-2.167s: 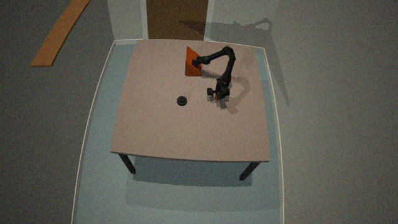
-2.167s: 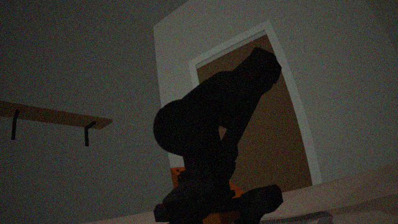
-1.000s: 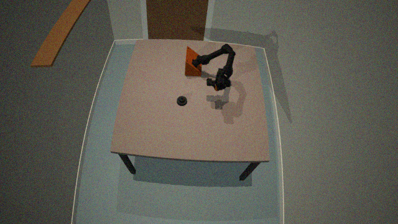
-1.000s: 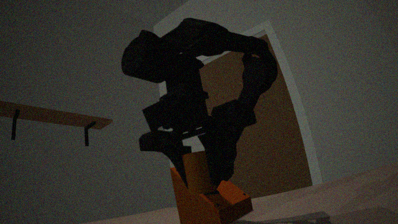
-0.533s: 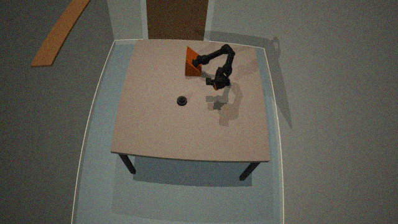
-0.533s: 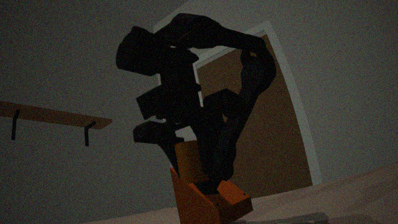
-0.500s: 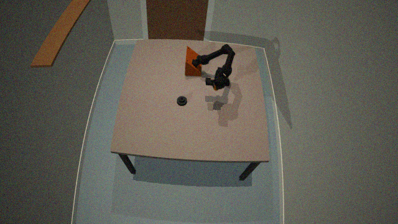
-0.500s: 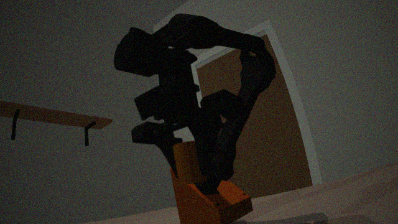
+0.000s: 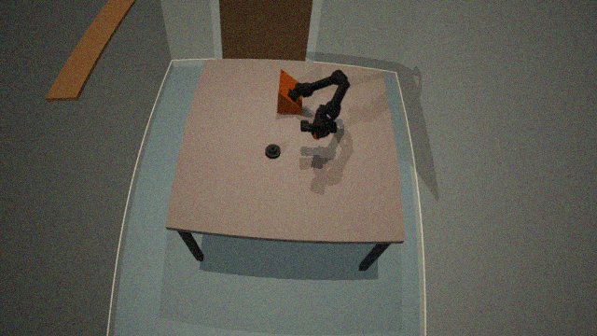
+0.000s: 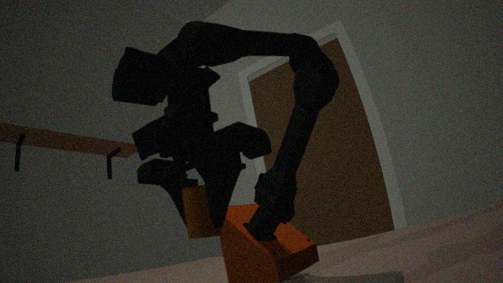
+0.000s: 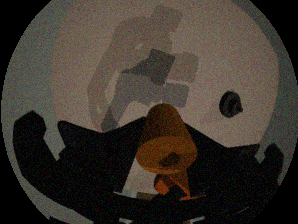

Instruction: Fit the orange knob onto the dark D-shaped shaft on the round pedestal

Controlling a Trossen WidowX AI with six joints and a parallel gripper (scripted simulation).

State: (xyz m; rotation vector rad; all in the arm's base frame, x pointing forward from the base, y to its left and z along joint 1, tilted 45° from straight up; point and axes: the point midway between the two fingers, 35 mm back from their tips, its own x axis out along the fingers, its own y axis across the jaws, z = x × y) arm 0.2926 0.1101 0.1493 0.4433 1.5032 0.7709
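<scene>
My gripper (image 9: 316, 135) (image 10: 203, 227) (image 11: 162, 123) is shut on the orange knob (image 10: 196, 212) (image 11: 167, 131), which hangs in the air between the fingers. In the wrist view a dark patch shows on the knob's end face; whether it is the hole I cannot tell. The round dark pedestal (image 9: 272, 151) (image 11: 229, 104) stands on the table. In the top view the knob is to its right and toward the back, well apart from it. The dark shaft (image 9: 273, 147) (image 11: 239, 108) stands up from the pedestal. Its flat side cannot be made out. The exterior view does not show the pedestal.
An orange wedge-shaped block (image 9: 285, 100) (image 10: 251, 251) stands at the back of the table (image 9: 224, 187) under the arm's base. The arm arches from there to the right and forward. The arm's shadows fall right of the pedestal.
</scene>
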